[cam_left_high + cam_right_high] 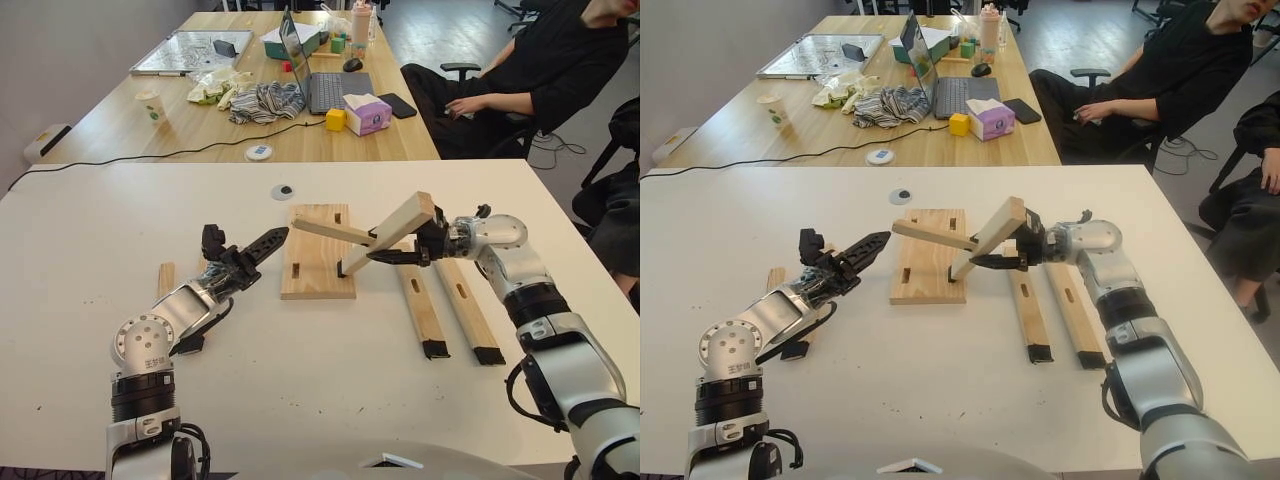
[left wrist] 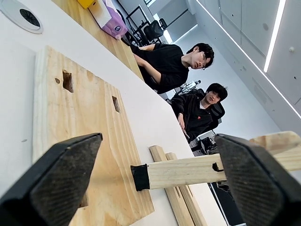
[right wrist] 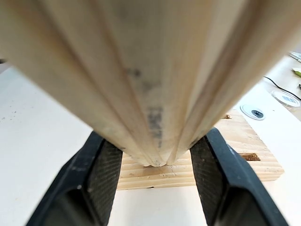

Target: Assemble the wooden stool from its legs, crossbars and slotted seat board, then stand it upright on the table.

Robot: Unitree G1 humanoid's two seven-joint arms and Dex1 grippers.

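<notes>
Left eye view gives you, on the left, the left gripper point(image 1: 245, 242) with jaws spread wide and empty, just beside the seat board point(image 1: 312, 282), which lies flat on the table point(image 1: 330, 400). Your right gripper point(image 1: 398, 254) clamps a tilted leg point(image 1: 408, 220) with its crossbar point(image 1: 325, 230) over the board's right edge. Two spare legs point(image 1: 422, 312) lie farther right.

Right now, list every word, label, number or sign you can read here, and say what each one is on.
No text here is legible.
Tissue box: printed, but too small to read.
Paper cup: a green mark, no words that can be made out.
Leg: dark smudges on the wood, not legible as letters.
Seat board: bare wood, no print.
</notes>
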